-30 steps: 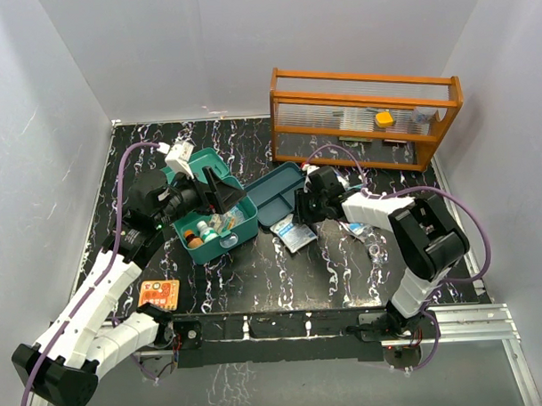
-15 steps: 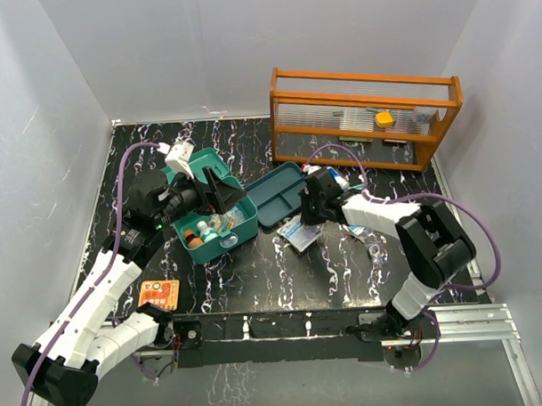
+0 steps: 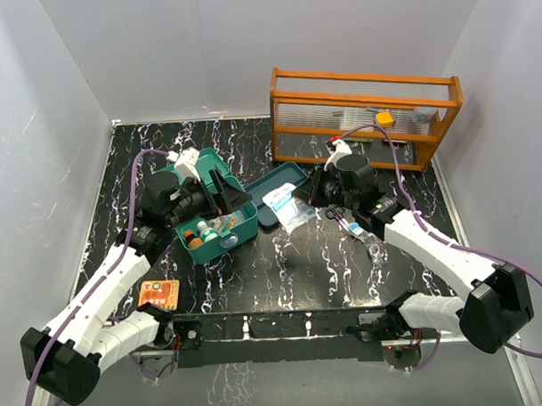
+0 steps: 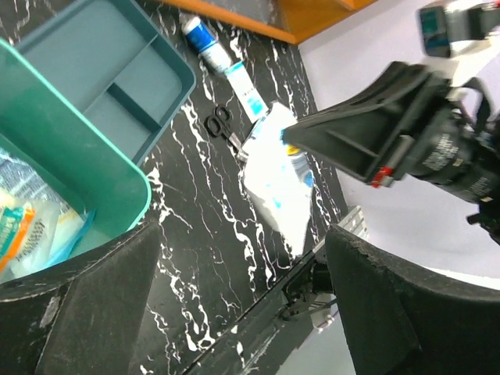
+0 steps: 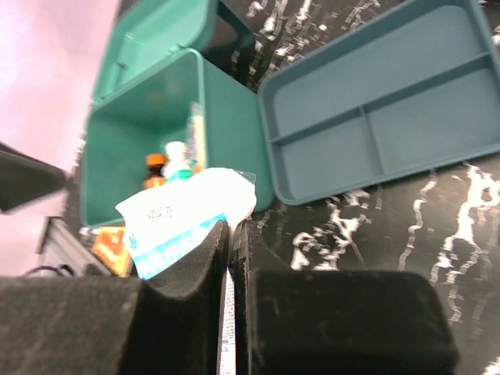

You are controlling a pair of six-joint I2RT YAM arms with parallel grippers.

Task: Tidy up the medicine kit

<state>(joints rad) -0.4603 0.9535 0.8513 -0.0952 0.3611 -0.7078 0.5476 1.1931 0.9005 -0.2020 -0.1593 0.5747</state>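
Note:
The medicine kit [image 3: 239,231] is a teal box standing open left of centre, with small bottles [image 5: 158,162] and packets inside. Its teal divided insert tray [image 3: 282,187] lies on the table against the box's right side. My right gripper [image 3: 310,200] is shut on a white packet with blue print [image 3: 285,207], held above the table just right of the tray. In the right wrist view the packet [image 5: 181,212] sticks out from my right gripper [image 5: 232,234], in front of the box [image 5: 230,109]. My left gripper [image 3: 226,191] hangs open over the box with nothing between its fingers.
An orange slatted rack [image 3: 361,115] stands at the back right. Black scissors [image 3: 332,214], a blue and white tube [image 3: 352,227] and a clear item [image 3: 376,249] lie under the right arm. An orange card [image 3: 159,293] sits by the front left edge.
My right gripper closed on the white packet and lifted it off the table as the arm swung up and back. My left gripper opened a little wider over the box.

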